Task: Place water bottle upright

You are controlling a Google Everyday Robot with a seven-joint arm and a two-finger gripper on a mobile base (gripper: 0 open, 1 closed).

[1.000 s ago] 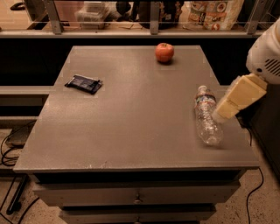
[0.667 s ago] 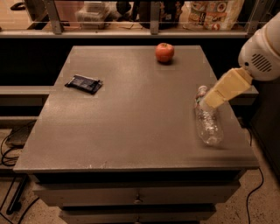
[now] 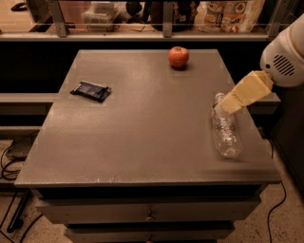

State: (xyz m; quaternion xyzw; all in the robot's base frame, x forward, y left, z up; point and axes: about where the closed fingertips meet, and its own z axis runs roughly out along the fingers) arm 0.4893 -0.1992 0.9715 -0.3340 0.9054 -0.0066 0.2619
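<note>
The water bottle (image 3: 225, 130) is a clear ribbed plastic bottle. It lies on its side near the right edge of the grey table (image 3: 142, 123), with its capped end pointing away from me. My gripper (image 3: 233, 104) comes in from the right on a white arm and has tan fingers. Its tip is over the bottle's neck end and leaves the cap in view.
A red apple (image 3: 178, 57) sits at the table's far edge. A dark flat snack packet (image 3: 90, 90) lies at the left. A shelf with bags and containers (image 3: 223, 14) runs behind the table. Cables (image 3: 12, 161) lie on the floor at the left.
The arm has shifted slightly left and away from me, from beside the bottle's middle to over its neck end. The bottle, apple and packet have not moved.
</note>
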